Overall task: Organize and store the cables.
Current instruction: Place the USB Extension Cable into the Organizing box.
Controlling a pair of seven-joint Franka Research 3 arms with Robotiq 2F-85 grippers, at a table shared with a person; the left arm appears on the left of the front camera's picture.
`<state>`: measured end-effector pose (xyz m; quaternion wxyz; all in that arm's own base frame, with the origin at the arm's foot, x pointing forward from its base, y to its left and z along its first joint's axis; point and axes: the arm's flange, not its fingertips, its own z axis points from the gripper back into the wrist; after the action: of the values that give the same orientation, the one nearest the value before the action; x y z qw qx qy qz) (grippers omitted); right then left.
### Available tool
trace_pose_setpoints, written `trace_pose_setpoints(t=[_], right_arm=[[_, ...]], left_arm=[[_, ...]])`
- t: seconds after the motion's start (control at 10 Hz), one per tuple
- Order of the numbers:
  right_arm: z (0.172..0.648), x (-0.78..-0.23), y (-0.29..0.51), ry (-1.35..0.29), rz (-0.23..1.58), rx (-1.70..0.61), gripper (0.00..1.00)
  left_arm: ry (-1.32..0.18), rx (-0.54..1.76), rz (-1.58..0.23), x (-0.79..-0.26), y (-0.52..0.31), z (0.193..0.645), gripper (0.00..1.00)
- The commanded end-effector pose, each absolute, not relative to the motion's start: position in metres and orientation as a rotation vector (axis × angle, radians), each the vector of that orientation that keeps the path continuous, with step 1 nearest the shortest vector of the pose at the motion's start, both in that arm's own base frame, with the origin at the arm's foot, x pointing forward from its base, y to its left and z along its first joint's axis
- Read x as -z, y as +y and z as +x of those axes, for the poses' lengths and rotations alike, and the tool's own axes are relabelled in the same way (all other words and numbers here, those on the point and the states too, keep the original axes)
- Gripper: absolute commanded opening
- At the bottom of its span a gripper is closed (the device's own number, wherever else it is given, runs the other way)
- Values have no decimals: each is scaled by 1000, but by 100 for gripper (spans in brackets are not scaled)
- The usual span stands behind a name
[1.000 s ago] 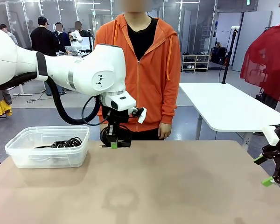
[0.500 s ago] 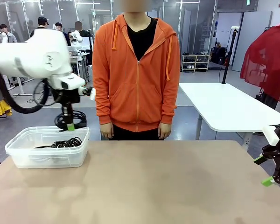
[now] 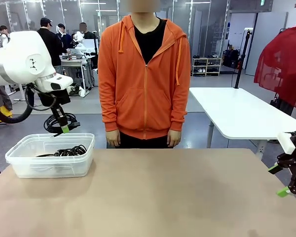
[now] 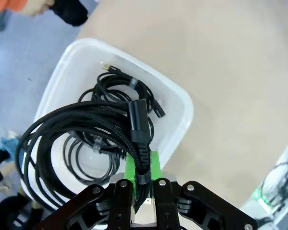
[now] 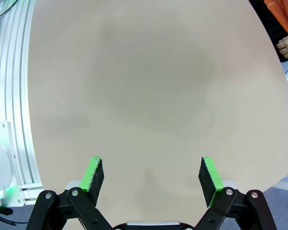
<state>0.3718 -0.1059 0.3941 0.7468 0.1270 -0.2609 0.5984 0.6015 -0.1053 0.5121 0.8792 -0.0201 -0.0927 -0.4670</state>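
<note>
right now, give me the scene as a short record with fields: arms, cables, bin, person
left gripper: shut on a coiled cable, held above the bin
right gripper: open, holding nothing, by the table's right edge
bin: clear plastic, at the table's left end
cables in bin: black coils already inside
person: standing at the far side, arms down
table: bare brown top

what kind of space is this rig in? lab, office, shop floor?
Looks like a shared robotics lab or workshop, not a home. Glass partitions run along the back, other people stand at a workbench behind, and a second white table sits beside the brown one.
</note>
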Motion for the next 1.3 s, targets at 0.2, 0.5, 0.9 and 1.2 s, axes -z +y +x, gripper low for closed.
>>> trace_pose_setpoints(t=[0.2, 0.5, 0.9, 1.2], right_arm=[[371, -397, -105, -560, 280, -1294, 100], [371, -397, -105, -560, 280, -1294, 100], [371, -397, -105, -560, 280, -1294, 100], [371, -397, -105, -560, 280, -1294, 100]], left_arm=[[-244, 650, -76, -469, -123, 646, 14], [-316, 574, -67, -431, -111, 662, 14], [-299, 553, -144, -409, -100, 665, 14], [-213, 540, -157, -403, -99, 666, 23]])
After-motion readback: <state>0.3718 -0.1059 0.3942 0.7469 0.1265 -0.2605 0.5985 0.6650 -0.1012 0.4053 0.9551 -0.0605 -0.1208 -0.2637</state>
